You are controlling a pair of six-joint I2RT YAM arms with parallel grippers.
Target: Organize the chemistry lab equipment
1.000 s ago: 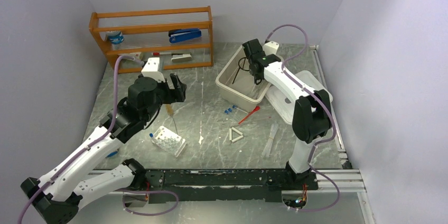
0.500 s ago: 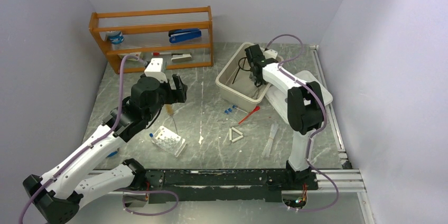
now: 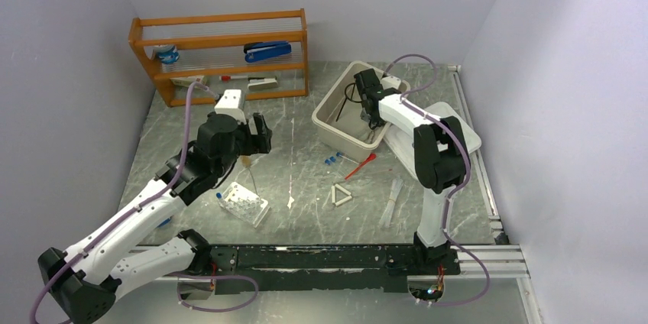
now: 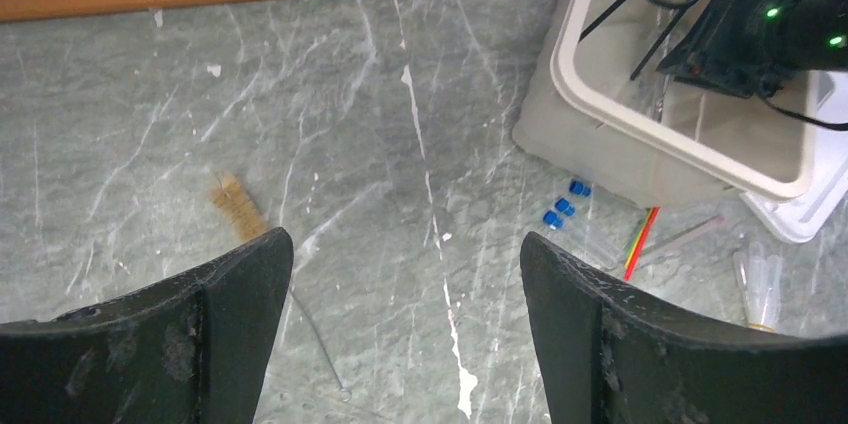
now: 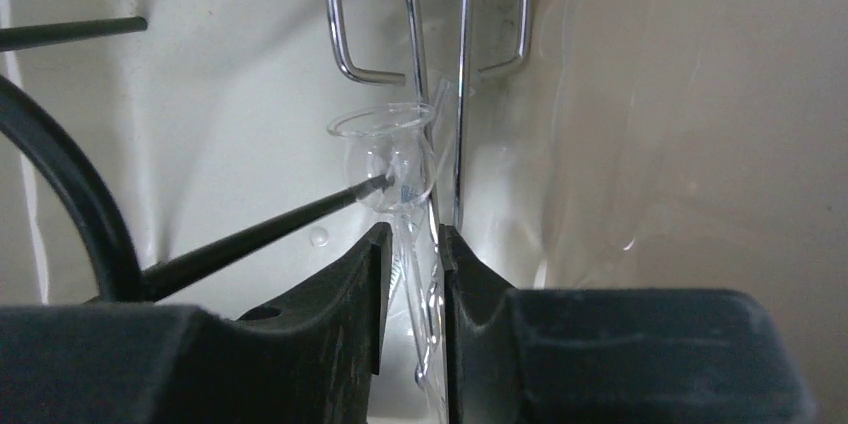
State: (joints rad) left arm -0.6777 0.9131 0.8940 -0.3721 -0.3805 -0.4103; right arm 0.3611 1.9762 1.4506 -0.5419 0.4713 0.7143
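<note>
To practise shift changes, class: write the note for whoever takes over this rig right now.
The left gripper is open above the table, near the brush.
The right gripper is opening around a clear tube inside the bin.
Done: tripod and forceps are in the bin.
Left: brush, blue-capped vials, pipette, triangle, loose tubes and rack, all on the table outside the bin.

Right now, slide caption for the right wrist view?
Right end effector opens around a clear tube inside the white bin, beside metal forceps and black tripod.
</note>
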